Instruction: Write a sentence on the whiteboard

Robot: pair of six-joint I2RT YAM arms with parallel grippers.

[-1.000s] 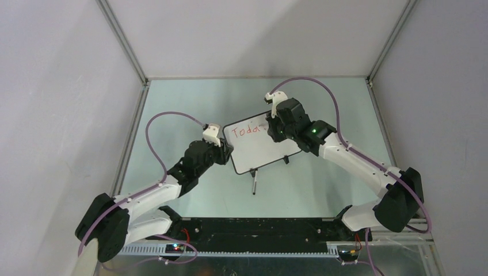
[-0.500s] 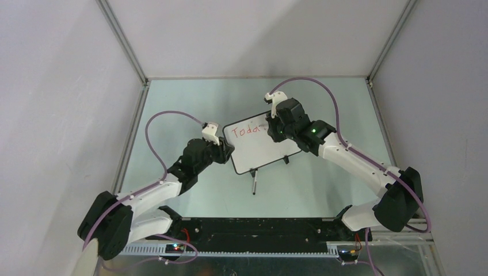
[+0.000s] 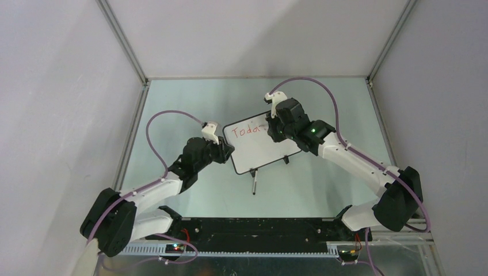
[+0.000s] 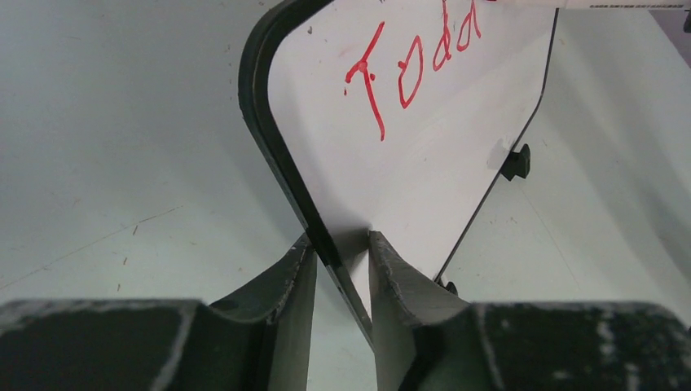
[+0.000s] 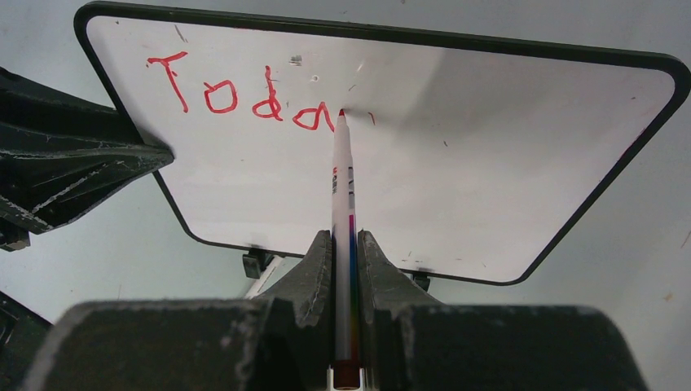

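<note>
The whiteboard (image 3: 262,150) stands tilted on the table, its white face (image 5: 489,179) toward the right wrist camera. Red letters "Toda" (image 5: 244,94) begin the sentence (image 4: 407,73) along the top, with a small red stroke just after them. My left gripper (image 4: 341,244) is closing around the board's black left edge (image 4: 269,155), one finger behind the frame and one on the face. My right gripper (image 5: 346,236) is shut on a white marker (image 5: 342,187). The marker's red tip touches the board just right of the last letter. In the top view the right gripper (image 3: 271,127) covers the board's upper right corner.
A second pen (image 3: 254,185) lies on the table in front of the board, near its small black feet (image 3: 286,160). Grey enclosure walls with metal posts (image 3: 124,43) close in the left, right and back. A black rail (image 3: 259,230) runs along the near edge.
The left arm's shoulder and elbow have drifted slightly right while its gripper closes around the board's edge. The right gripper and marker have barely moved. The writing still reads "Toda".
</note>
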